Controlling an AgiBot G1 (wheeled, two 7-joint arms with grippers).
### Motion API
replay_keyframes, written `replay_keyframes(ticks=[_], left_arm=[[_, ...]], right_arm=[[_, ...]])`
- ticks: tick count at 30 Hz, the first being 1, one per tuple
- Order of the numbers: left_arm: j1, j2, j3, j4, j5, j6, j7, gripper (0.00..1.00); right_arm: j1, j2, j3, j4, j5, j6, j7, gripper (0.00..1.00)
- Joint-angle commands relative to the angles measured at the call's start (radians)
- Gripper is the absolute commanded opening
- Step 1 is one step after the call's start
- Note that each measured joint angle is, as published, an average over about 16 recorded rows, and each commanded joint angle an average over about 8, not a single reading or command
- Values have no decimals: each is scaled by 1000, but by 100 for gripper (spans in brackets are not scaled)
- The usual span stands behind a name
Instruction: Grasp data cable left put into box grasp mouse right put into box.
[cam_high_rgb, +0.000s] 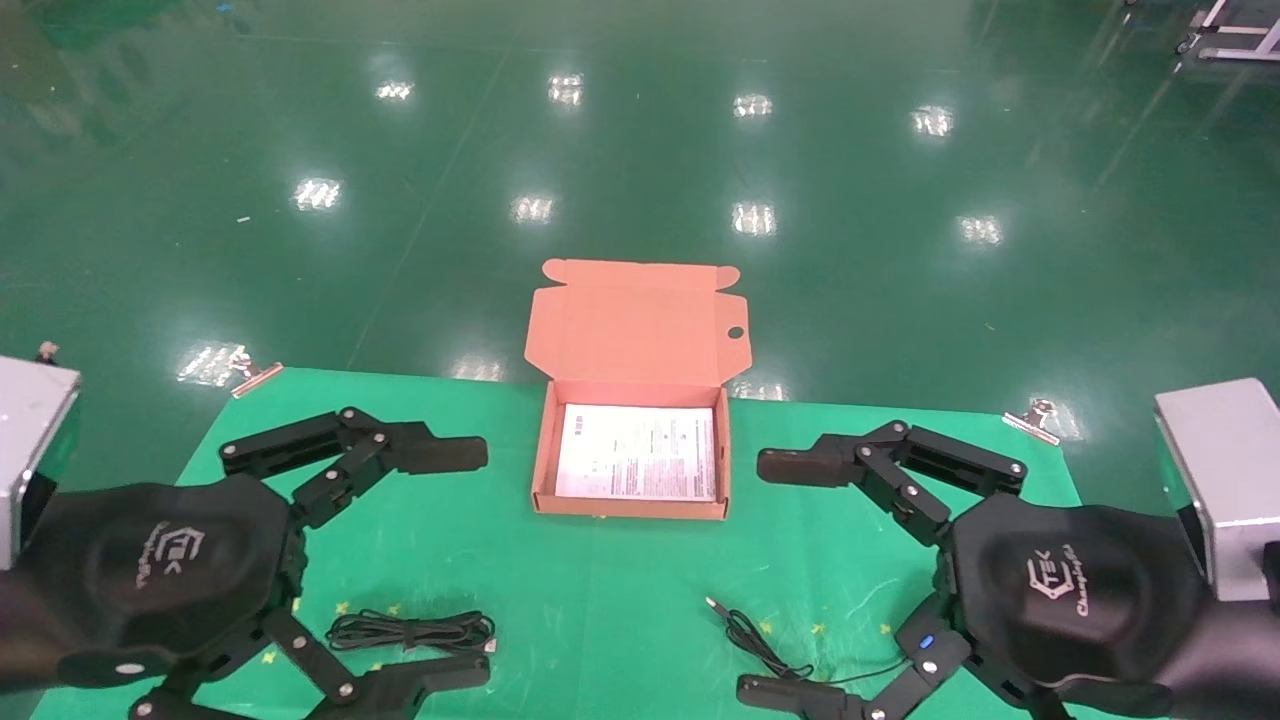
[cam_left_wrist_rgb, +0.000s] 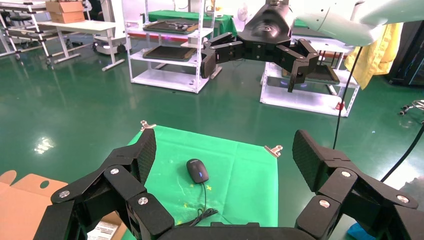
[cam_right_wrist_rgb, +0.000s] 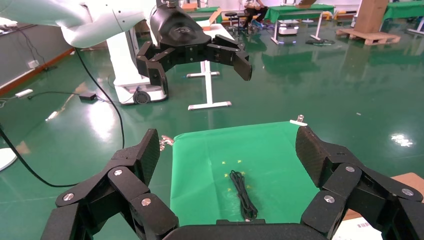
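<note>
The orange-brown box (cam_high_rgb: 543, 455) lies open at the table's middle back, lid flap (cam_high_rgb: 635, 325) tilted away, a white printed sheet (cam_high_rgb: 637, 452) inside. The data cable (cam_high_rgb: 410, 632), a tied black bundle, lies front left; it also shows in the right wrist view (cam_right_wrist_rgb: 242, 192). My left gripper (cam_high_rgb: 455, 565) hovers open and empty above it. The black mouse (cam_left_wrist_rgb: 197, 170) sits front right with a blue light, its cord (cam_high_rgb: 755, 640) trailing toward the middle. My right gripper (cam_high_rgb: 780, 578) hovers open and empty over it and hides most of it in the head view.
A green cloth (cam_high_rgb: 620, 590) covers the table, held by metal clips (cam_high_rgb: 255, 375) (cam_high_rgb: 1035, 420) at the back corners. Grey housings (cam_high_rgb: 30, 440) (cam_high_rgb: 1220, 480) stand at both sides. Shiny green floor lies beyond the far edge.
</note>
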Motion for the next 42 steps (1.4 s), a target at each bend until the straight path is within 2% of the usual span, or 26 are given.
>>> replay_keyframes(ticks=[1,27,32,36,42], left_arm=[[0,0,0,0,0,0,0,100],[-30,15,7,-7,18,1,7,100],[-111,52,45,7,91,13,2,100],[-185,82,96,42,173,43,-11,100],[-309,120,221,58,365,82,6,100]], right_arm=[[0,0,0,0,0,0,0,100],[15,-6,0,-2,-5,3,-3,100],[60,-13,-8,-22,-34,-5,-11,100],[112,-3,-42,-25,-102,-45,-12,100],[237,12,-190,30,-281,-96,-20,100]])
